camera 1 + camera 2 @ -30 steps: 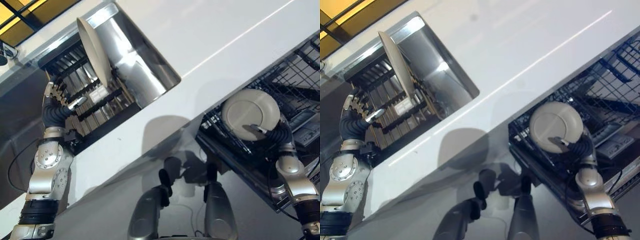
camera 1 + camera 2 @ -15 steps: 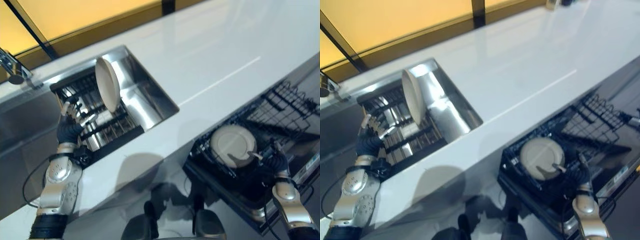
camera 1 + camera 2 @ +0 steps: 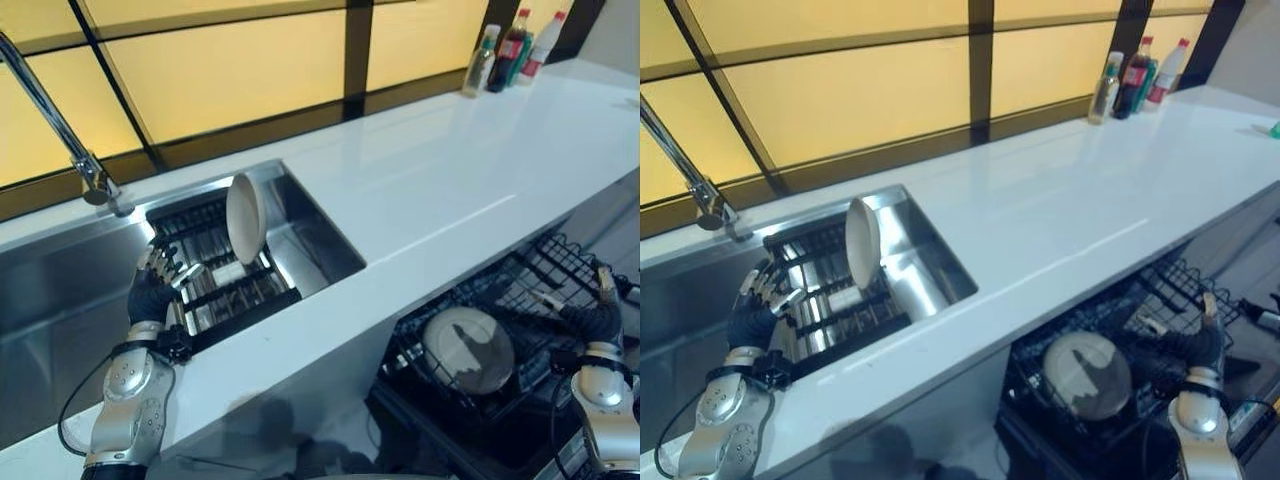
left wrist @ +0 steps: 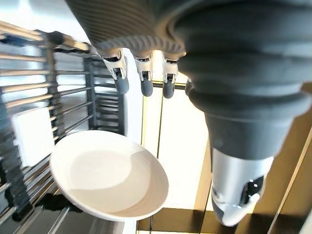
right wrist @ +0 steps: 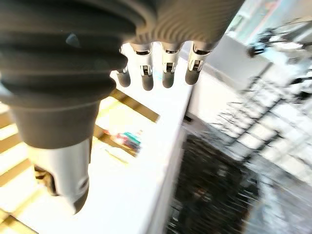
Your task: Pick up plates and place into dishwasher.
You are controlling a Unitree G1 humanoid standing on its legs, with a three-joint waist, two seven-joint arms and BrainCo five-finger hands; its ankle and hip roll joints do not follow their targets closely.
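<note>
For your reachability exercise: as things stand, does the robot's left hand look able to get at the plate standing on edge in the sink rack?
Probably yes. The left hand hovers open over the rack, beside the upright plate, with nothing between them.

The white counter [image 3: 440,170] in front of me carries four bottles [image 3: 510,50] at its far right end. Its sink [image 3: 310,235] holds a dark rack [image 3: 215,290] with one plate [image 3: 245,215] standing upright.
</note>
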